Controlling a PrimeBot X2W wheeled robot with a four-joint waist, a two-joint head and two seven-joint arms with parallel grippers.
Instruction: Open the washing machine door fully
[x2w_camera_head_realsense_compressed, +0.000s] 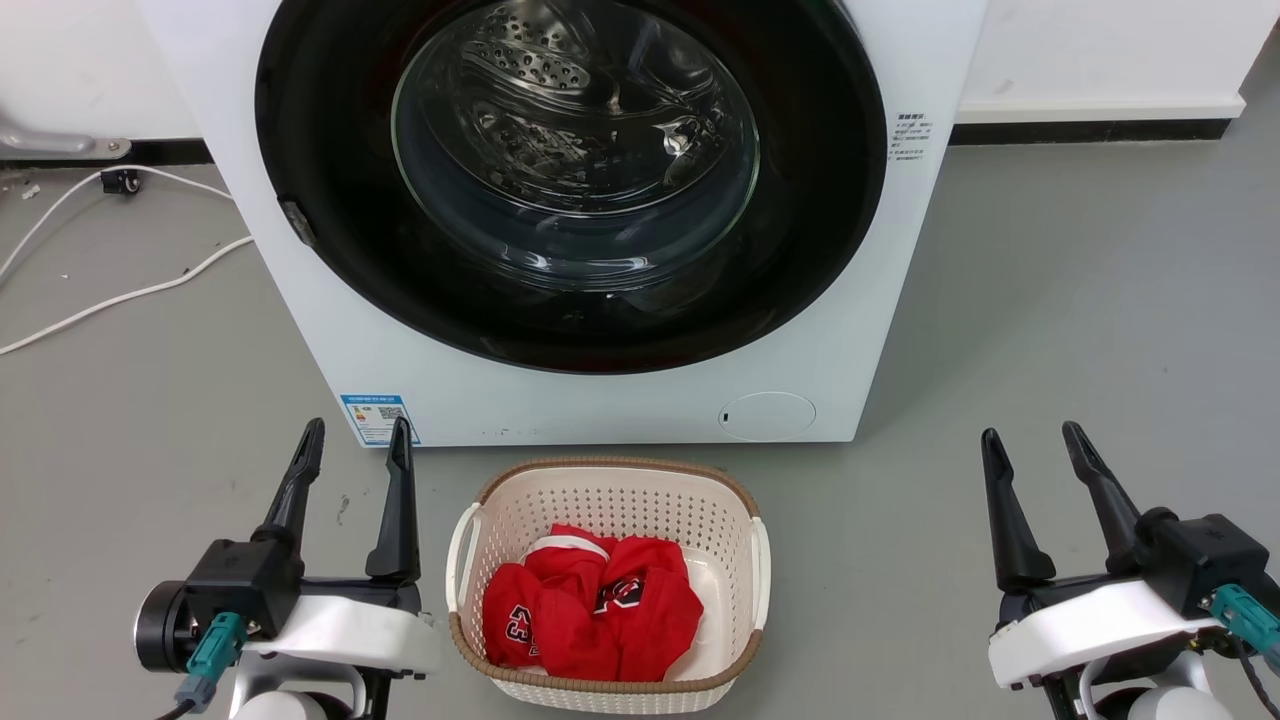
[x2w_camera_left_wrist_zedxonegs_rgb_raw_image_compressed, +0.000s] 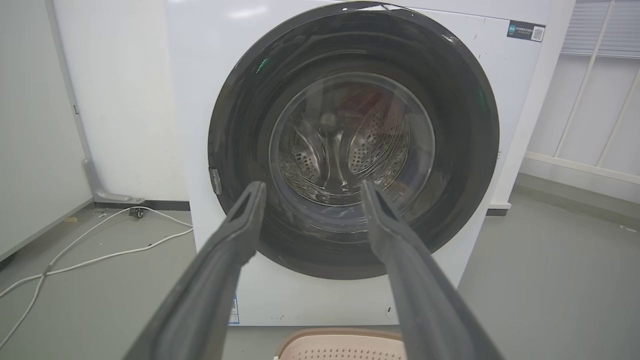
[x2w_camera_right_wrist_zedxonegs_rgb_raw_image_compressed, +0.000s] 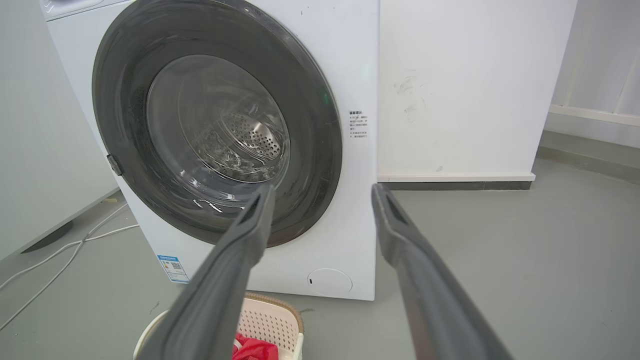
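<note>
The white washing machine (x2w_camera_head_realsense_compressed: 610, 400) stands straight ahead on the grey floor. Its door (x2w_camera_head_realsense_compressed: 330, 180), a glossy black disc with a clear glass bowl at the centre, lies flat against the front, with a small grey latch tab on its left rim. My left gripper (x2w_camera_head_realsense_compressed: 357, 438) rests open at the lower left, fingers pointing up, well short of the machine. At the lower right my right gripper (x2w_camera_head_realsense_compressed: 1033, 440) is open too and holds nothing. The left wrist view faces the door (x2w_camera_left_wrist_zedxonegs_rgb_raw_image_compressed: 465, 150) head-on between the left gripper (x2w_camera_left_wrist_zedxonegs_rgb_raw_image_compressed: 310, 192) fingers. The right wrist view shows the door (x2w_camera_right_wrist_zedxonegs_rgb_raw_image_compressed: 310, 120) from the right.
A cream laundry basket (x2w_camera_head_realsense_compressed: 606, 487) with red clothes (x2w_camera_head_realsense_compressed: 590, 610) sits on the floor between my grippers, right before the machine. White cables (x2w_camera_head_realsense_compressed: 120, 295) trail over the floor at the left. A white wall with a dark baseboard (x2w_camera_head_realsense_compressed: 1090, 130) runs behind.
</note>
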